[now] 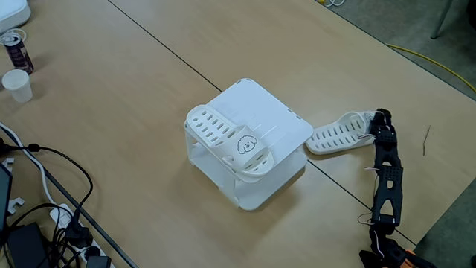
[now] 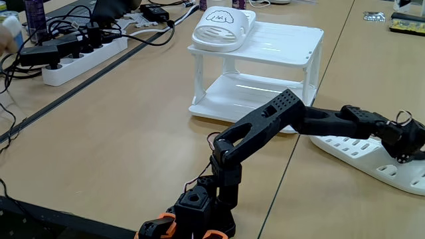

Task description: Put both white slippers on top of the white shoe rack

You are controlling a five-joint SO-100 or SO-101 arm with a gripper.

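Tan wood table, grey floor, yellow cable

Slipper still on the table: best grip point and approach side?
Grip the toe-end rim of the slipper on the table, coming from the arm's side, where the gripper already sits. It lies flat beside the shoe rack; the thin raised edge probably suits the jaws.

**No Readable Text On Show**

No words, brands or numbers can be made out in either fixed view. One sign is seen: a small drawn cartoon face on the white slipper lying on the white shoe rack. A can on the desk carries print too small to be read.
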